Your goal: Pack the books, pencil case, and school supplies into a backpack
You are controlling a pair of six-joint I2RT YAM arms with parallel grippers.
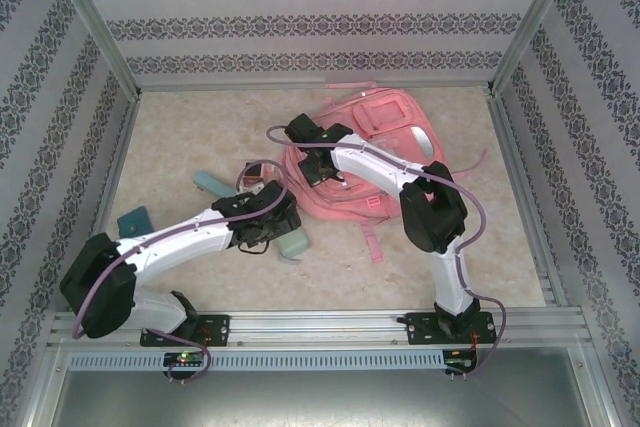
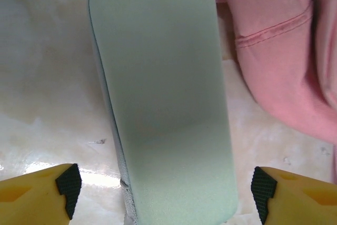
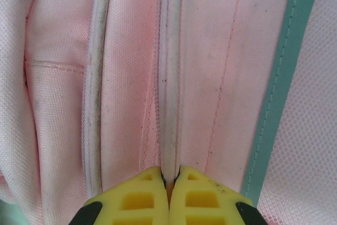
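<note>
The pencil case (image 2: 163,93) is the thing under the left gripper. It is pale green and lies flat on the table (image 2: 47,104), just beside the backpack's (image 2: 279,51) left edge. From the left wrist its long axis runs straight away from the camera, the near end low in the frame and the far end at the top, leaning slightly left. A grey zip edge runs down its left side. The left gripper (image 2: 166,188) hangs over the near end with its jaws wide. The black pads (image 2: 68,183) stand clear on either side and touch nothing, so the case is not yet held. The jaws span its short width, which looks to me the right way to take it.

From above, the case (image 1: 293,244) pokes out below that gripper (image 1: 268,215), and the pink backpack (image 1: 385,137) lies flat further right, near the middle of the table.

The right gripper (image 3: 168,183) is down on the backpack (image 3: 63,77), its yellow fingers (image 3: 142,193) pressed together where a white ridge (image 3: 169,77) runs into the gap between them. I cannot tell whether a zip pull or a fold of cloth is caught there.

I judge the step to be picking up the case while the bag is opened or held. The next move calls for the left arm to lower and close across the case. The bag also needs a clear opening, and none shows here.
</note>
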